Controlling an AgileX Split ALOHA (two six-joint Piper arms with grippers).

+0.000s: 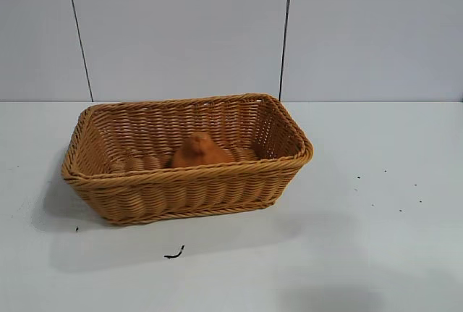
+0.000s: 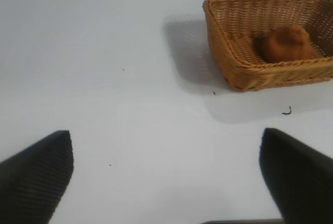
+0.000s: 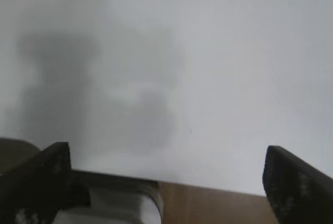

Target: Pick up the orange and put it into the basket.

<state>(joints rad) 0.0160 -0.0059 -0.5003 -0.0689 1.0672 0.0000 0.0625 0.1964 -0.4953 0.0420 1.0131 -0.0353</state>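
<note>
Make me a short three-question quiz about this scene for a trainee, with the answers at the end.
1. True or false: the orange lies on the table outside the basket.
2. Multiple choice: how do the fingers of the left gripper stand? A) spread wide over bare table, B) shut on the orange, C) gripping the basket rim.
3. Fill in: the small dark scrap lies on the table just in ______ of the basket, on the camera's side in the exterior view.

Key
1. False: it sits inside the basket.
2. A. The right gripper is spread apart over bare table as well.
3. front
</note>
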